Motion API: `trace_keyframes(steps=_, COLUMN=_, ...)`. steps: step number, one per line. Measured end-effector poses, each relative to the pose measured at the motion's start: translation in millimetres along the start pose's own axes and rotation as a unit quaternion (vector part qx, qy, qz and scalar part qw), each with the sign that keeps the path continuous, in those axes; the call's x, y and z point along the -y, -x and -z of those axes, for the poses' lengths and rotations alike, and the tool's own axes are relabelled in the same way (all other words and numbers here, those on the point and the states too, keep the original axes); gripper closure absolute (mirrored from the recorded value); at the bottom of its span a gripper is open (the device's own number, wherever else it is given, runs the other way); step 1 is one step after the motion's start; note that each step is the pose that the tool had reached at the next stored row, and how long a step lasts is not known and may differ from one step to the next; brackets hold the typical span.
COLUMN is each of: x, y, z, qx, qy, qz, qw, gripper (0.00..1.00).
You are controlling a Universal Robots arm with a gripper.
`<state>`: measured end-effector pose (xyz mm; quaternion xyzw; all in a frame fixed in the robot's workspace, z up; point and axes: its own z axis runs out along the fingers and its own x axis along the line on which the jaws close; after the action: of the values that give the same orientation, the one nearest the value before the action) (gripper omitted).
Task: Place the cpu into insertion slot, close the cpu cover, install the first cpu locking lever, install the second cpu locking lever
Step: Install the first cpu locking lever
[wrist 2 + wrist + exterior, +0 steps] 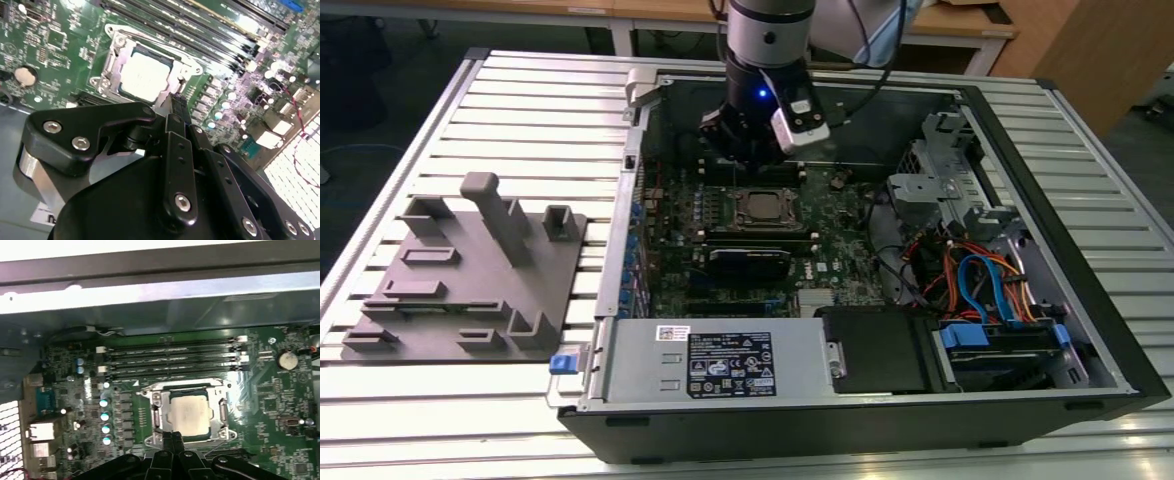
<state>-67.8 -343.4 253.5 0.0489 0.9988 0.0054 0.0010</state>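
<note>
Open computer case (854, 425) lying on a slatted table (454, 410), seen mid-task. The cpu (187, 412) lies flat in the insertion slot (190, 390), its dull silver top facing up. The cpu cover (220, 412) appears folded down around it, the chip showing through the cut-out middle. The socket sits on the green motherboard (280, 405), just beside the long black memory slots (175, 352).

The gripper (173, 441) hovers near the socket. Its fingers (178, 105) are pressed together into one narrow tip and carry nothing. In the exterior view the arm stands over the board, just beyond the socket toward the case's far wall.

With chip and cover in place, the step in hand is judged to be locking a lever. Whether either lever is already latched cannot be told, since the thin wire rods blur into the frame.

To do this step well, the closed tip should meet the lever's free end rather than the cover or the chip. It should press down and sideways in one smooth arc so the rod passes under its retaining hook. The lever is springy and likely to slip off a narrow tip. Steady contact and a slow push matter most. Force on the nearby capacitors (104, 415) should be avoided.
</note>
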Motion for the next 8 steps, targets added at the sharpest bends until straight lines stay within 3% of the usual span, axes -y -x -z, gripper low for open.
trace_keyframes(steps=8, x=0.3, y=-3.3, z=0.0, qx=0.0, qy=0.0001, qz=0.0, qw=1.0, gripper=0.9)
